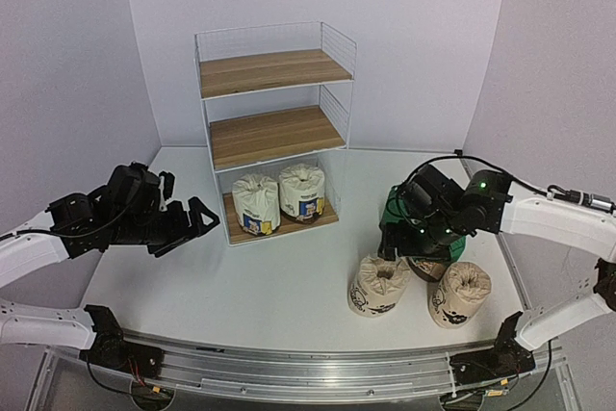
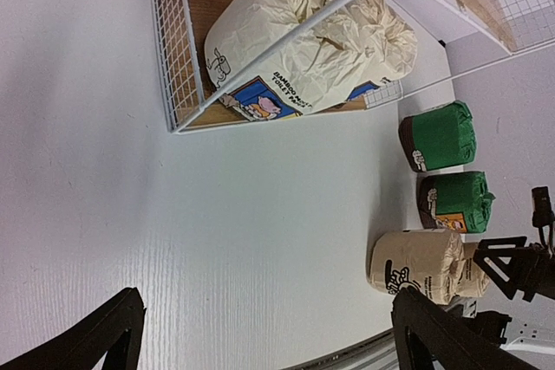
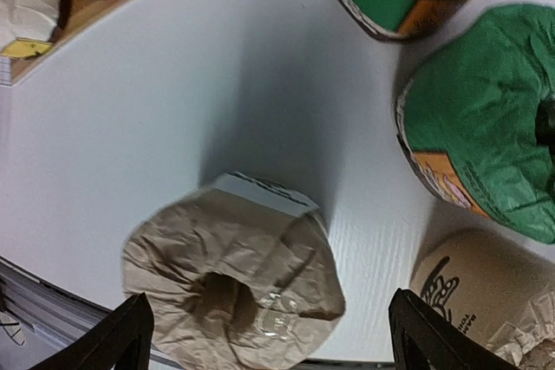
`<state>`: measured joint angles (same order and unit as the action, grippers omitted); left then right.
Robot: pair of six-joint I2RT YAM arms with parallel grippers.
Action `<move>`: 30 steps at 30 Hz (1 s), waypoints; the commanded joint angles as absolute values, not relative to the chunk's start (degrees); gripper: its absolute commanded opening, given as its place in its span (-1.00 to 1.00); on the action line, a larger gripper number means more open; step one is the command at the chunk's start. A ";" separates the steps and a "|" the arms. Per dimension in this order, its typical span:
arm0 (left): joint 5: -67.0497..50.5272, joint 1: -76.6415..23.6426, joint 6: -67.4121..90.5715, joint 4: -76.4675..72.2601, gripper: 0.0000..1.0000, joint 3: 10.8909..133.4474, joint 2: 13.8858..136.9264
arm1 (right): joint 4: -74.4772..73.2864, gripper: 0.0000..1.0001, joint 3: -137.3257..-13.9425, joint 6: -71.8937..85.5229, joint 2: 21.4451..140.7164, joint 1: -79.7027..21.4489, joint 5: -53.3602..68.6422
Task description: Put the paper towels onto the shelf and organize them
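The shelf [image 1: 274,132] stands at the back middle of the table. Two white rolls [image 1: 256,203] [image 1: 302,192] stand side by side on its bottom board and also show in the left wrist view [image 2: 295,49]. Two beige rolls [image 1: 377,285] [image 1: 459,293] stand at the front right. Two green rolls [image 2: 438,136] [image 2: 457,201] stand behind them, mostly hidden by the right arm in the top view. My right gripper [image 1: 402,249] is open and empty, hovering above the left beige roll [image 3: 234,288]. My left gripper [image 1: 192,230] is open and empty, left of the shelf.
The shelf's upper two boards [image 1: 272,71] hold nothing. White walls close in the table at the back and sides. A metal rail [image 1: 289,372] runs along the near edge. The shelf's wire side [image 2: 173,58] faces my left gripper.
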<state>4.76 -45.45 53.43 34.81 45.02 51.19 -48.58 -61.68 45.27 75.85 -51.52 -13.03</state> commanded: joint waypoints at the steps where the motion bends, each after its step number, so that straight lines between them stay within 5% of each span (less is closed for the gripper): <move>1: 0.79 -45.73 51.33 29.40 0.99 43.87 53.12 | -52.32 0.75 -59.58 49.24 74.70 -50.41 -7.67; 6: -0.82 -45.70 50.58 27.64 0.99 43.62 55.14 | -51.82 0.41 -58.99 49.59 77.04 -49.84 -6.85; 14: -3.36 -45.72 48.78 25.97 0.99 43.29 57.12 | -49.25 0.30 -56.48 50.95 80.68 -49.35 -6.77; 17: -4.14 -45.70 47.99 25.13 0.99 43.08 57.49 | -48.85 -0.02 -57.00 50.73 81.27 -49.33 -7.41; 19: -5.54 -45.70 46.62 23.75 0.99 42.84 57.69 | -48.88 -0.41 -57.89 49.98 80.86 -49.37 -7.83; 21: -8.29 -45.70 44.14 21.40 0.99 42.37 57.86 | -48.90 -0.54 -59.05 48.79 80.32 -49.31 -7.72; 30: -28.17 -45.81 32.01 5.67 0.99 41.30 61.25 | -48.83 -0.75 -65.96 38.12 82.73 -49.41 3.82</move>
